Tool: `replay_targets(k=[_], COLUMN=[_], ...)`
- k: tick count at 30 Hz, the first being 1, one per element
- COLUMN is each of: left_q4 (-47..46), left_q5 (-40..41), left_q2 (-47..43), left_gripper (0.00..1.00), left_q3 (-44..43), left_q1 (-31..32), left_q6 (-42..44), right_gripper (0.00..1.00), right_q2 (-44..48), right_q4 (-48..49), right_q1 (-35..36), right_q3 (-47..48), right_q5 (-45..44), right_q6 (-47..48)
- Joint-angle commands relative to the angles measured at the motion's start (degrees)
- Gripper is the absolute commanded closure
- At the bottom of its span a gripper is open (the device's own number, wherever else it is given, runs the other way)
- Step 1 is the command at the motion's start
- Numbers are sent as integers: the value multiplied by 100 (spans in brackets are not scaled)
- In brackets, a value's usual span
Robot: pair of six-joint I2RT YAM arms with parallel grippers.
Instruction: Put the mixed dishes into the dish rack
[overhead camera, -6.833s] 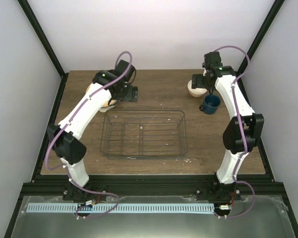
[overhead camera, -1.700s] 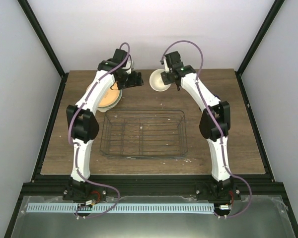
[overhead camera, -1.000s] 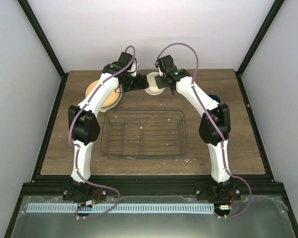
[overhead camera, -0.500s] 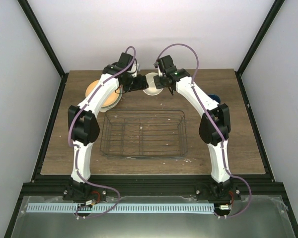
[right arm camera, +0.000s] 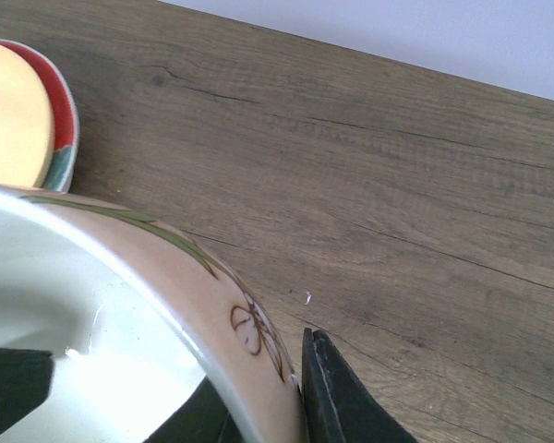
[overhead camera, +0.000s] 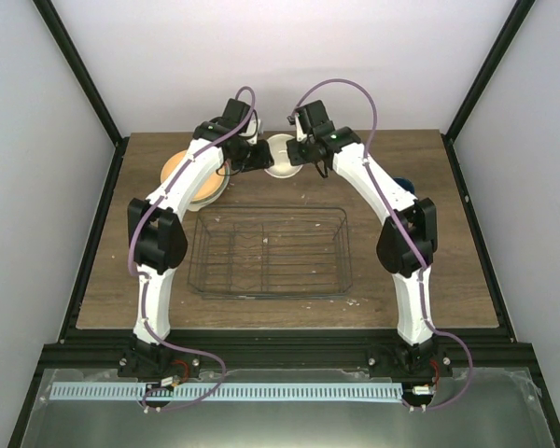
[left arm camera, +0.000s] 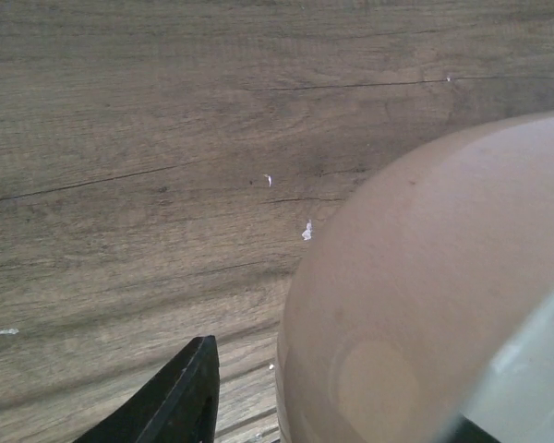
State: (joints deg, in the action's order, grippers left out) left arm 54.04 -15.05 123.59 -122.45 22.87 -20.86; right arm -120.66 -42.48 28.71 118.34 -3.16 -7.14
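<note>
The wooden table carries the dish rack at its middle, and nothing is seen loaded into it yet. Both arms are reached to the far side, beyond the rack, where they meet over the small cream bowl. At the far left a stack of plates is seen, with the orange-yellow plate on top and the red plate showing under its edge; a third plate cannot be made out. The dark blue mug is mostly hidden behind the right arm. The bowl's rim is pinched by the right gripper, one finger inside the bowl and one against its patterned outer wall. The bowl's outer side is crowded by the left gripper, with one finger seen just beside it, but whether that gripper is clamped cannot be told. The step in hand is judged to be a handover or a shared hold of the bowl, ahead of loading. Next, a sure hold by one gripper is called for, then the bowl must be carried toward the near side and lowered between the rack's divider rows.
</note>
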Motion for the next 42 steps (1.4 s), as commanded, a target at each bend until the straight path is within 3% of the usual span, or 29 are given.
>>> replay_targets(k=[1,5,12,16,23,33,38,42], left_q4=[-75,-93,-97,-103,-131,-82,-183,-281], left_q5=[46,50,59,95,145,406,479,527], left_q2=[128,134,156,128,117,399,521,521], left_gripper=[62,71,100,100,100,100,100,100], left_q3=[-79,-86,-67,-42,-42,-249,-271,-254], left_q1=[25,26,24,24,24,15,-19,-59], left_q6=[-7,-6,19,34,-2,-94,-86,-67], right_gripper=[99,99,99,99,75,63,46,31], right_q2=[469,449,403,413,570,754,1109,1363], right_q4=[142,64,-18,0,-81,-572,-477,-503], right_q1=[73,89,145,170,180,309,314,315], right_q3=[413,394,312,175,88,255,120,-164], right_q5=[292,367,492,819,1434,2006,2596,2370], right_q6=[-199,-219,-149,-28,80,122,254,426])
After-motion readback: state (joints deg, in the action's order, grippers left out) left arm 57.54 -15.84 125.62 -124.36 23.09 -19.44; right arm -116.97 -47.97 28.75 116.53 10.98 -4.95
